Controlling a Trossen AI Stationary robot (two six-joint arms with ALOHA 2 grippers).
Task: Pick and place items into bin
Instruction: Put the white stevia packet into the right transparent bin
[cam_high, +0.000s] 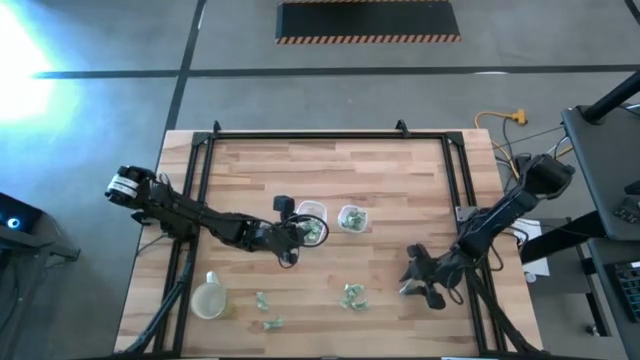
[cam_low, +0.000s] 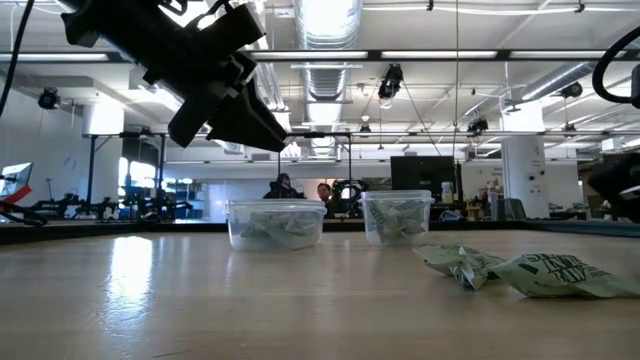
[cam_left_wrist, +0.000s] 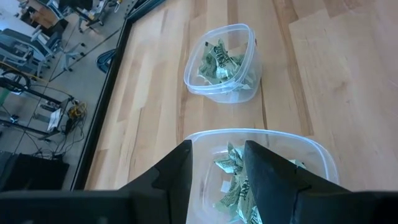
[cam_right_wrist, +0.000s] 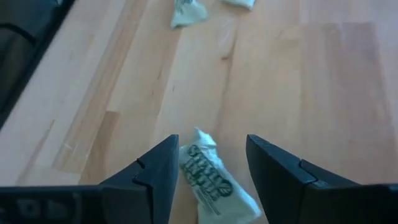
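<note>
The left gripper is held open above 1 of 2 tubs holding packets, while a packet is straddled by the open right gripper on the table.

The wooden tabletop carries two clear containers mid-table, a round lidded cup near the front-left corner, and scattered wrapped pieces along the front edge.

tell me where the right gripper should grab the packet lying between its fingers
Grip the green-and-white packet across its narrow middle, coming in at a slant from above. It lies flat on the table with its length running between the open fingers of the right gripper, so closing there probably pinches the crinkly wrapper's two long edges.
</note>
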